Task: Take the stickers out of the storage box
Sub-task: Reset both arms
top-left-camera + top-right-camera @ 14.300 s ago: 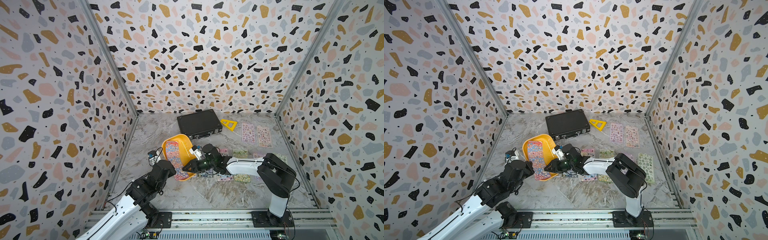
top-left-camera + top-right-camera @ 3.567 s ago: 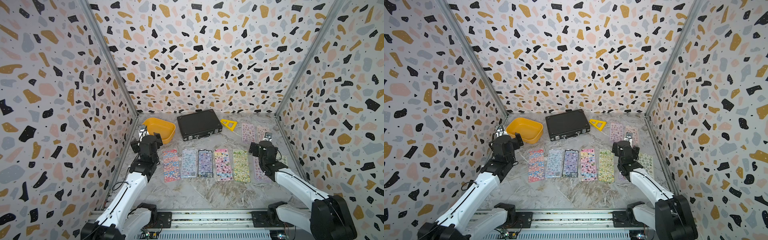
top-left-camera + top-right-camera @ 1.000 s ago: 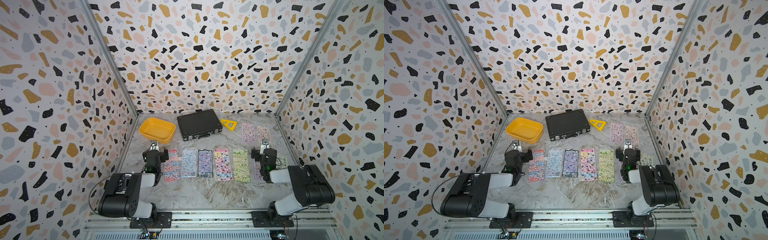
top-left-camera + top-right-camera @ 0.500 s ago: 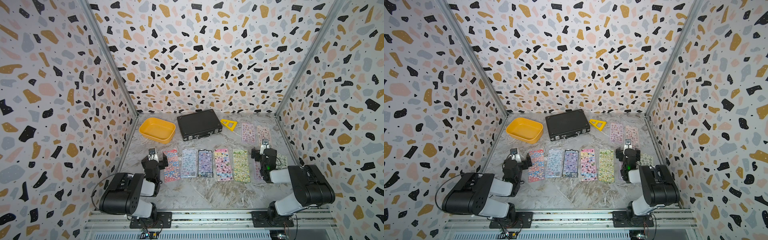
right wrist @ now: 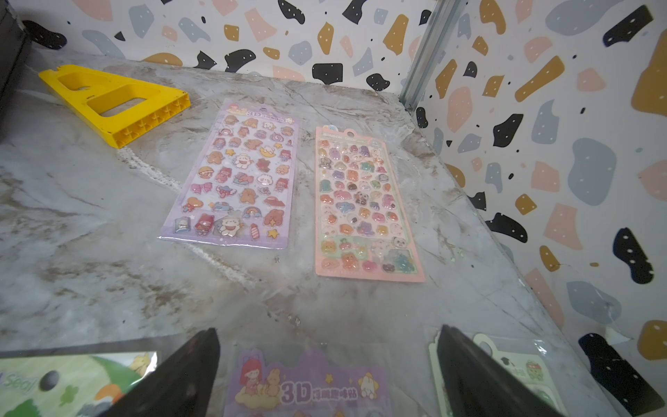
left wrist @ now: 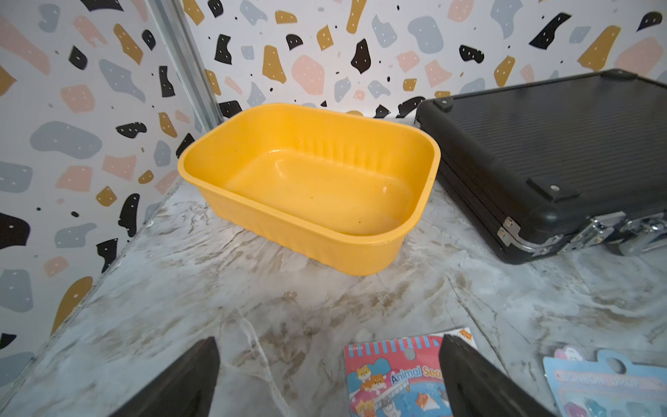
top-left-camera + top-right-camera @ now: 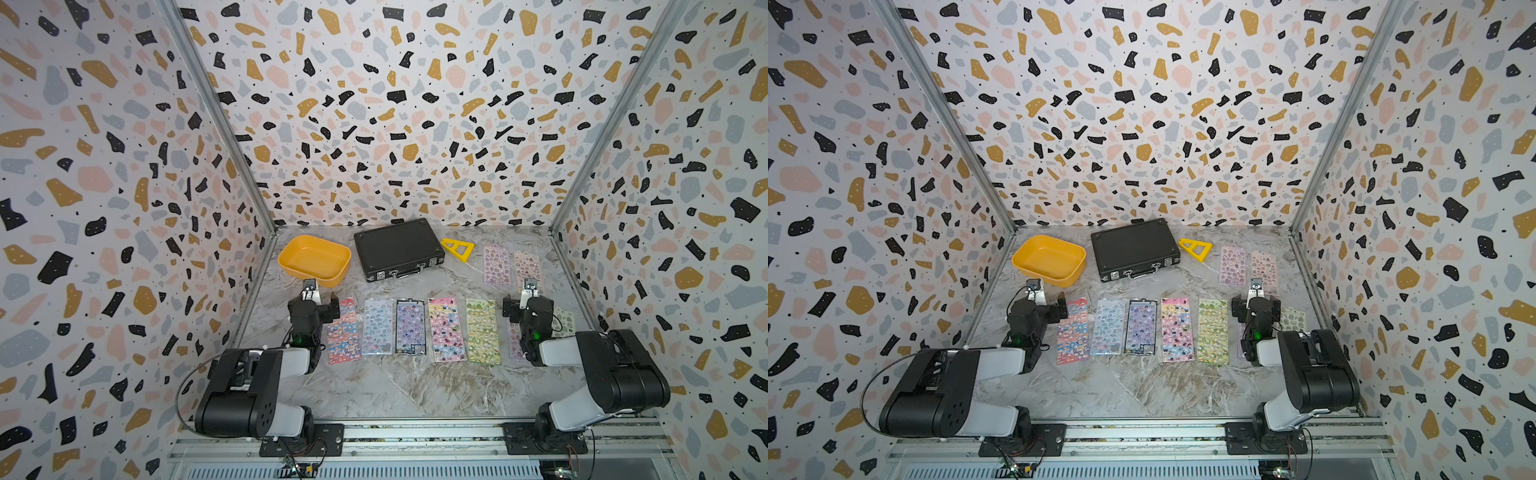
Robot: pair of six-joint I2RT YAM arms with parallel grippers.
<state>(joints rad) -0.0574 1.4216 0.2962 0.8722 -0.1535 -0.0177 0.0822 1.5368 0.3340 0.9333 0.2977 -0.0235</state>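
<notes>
Rounded plastic storage box (image 7: 312, 258), earlier mid-table, now far-left; glossy stickers (image 7: 410, 327) outside.

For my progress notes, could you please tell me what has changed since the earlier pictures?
The storage box, earlier tilted mid-table in the left gripper with stickers inside, now sits empty at back left. The stickers lie in a row on the table. The right gripper withdrew too; both are open and empty. The black briefcase, yellow triangle ruler and two rear sheets stayed put.
</notes>
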